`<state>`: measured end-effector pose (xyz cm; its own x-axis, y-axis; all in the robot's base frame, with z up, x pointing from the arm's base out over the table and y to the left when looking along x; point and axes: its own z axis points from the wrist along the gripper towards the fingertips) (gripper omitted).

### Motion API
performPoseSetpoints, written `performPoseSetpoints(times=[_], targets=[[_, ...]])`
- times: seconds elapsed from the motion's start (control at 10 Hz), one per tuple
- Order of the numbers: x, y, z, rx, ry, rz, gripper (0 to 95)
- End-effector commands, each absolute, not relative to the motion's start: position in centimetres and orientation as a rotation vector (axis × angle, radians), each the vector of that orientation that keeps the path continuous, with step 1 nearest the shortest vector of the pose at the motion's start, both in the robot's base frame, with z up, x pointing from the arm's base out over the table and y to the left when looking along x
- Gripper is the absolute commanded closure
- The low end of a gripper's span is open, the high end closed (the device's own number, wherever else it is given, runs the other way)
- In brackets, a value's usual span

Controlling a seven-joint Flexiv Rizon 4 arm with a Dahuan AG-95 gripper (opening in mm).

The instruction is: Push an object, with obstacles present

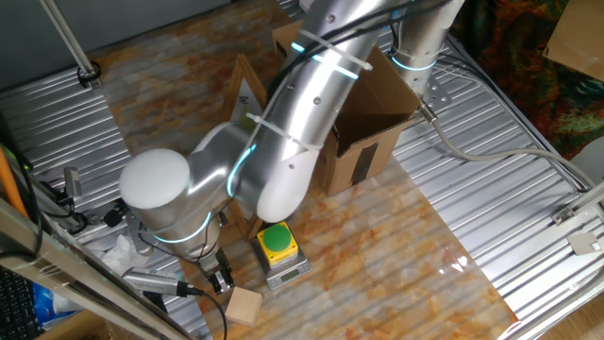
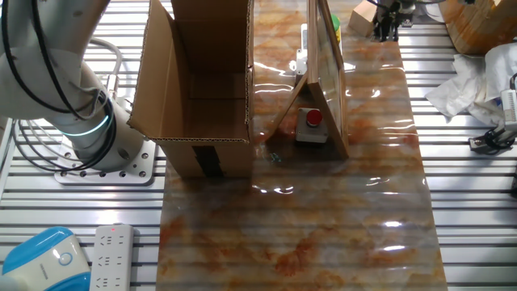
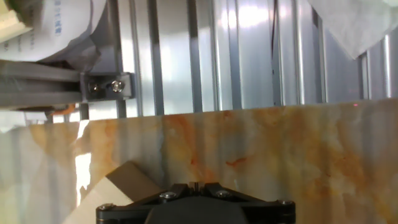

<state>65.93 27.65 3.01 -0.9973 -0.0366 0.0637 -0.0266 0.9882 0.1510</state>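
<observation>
The object, a small plain wooden cube (image 1: 243, 306), sits near the front-left corner of the marbled board, also seen as cube (image 2: 363, 16) and cube (image 3: 118, 186). My gripper (image 1: 223, 280) hangs low just left of it, with its fingers together and nothing between them. In the hand view the gripper (image 3: 194, 185) is at the bottom edge, the cube close on its left; I cannot tell whether they touch. Obstacles: a yellow-green button (image 1: 276, 240) on a grey base right of the cube, the open cardboard box (image 1: 368, 123), and the wooden-framed board (image 2: 323, 81).
Slatted metal table (image 1: 528, 198) surrounds the marbled board. A red button (image 2: 311, 120) on a grey block stands at the framed board's foot. White crumpled paper (image 2: 468, 81) lies at one side. A power strip (image 2: 113, 255) and cables lie near the arm's base (image 2: 105, 149).
</observation>
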Motion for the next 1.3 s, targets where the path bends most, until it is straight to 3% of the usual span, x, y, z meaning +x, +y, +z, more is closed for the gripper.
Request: performPoseSetpoints(times=[0.1,1.3], targets=[[65.89,27.61,3.02,0.065,-3.060,-0.231,95.0],[65.92,28.22,3.31,0.003,-3.063,-0.237,95.0]])
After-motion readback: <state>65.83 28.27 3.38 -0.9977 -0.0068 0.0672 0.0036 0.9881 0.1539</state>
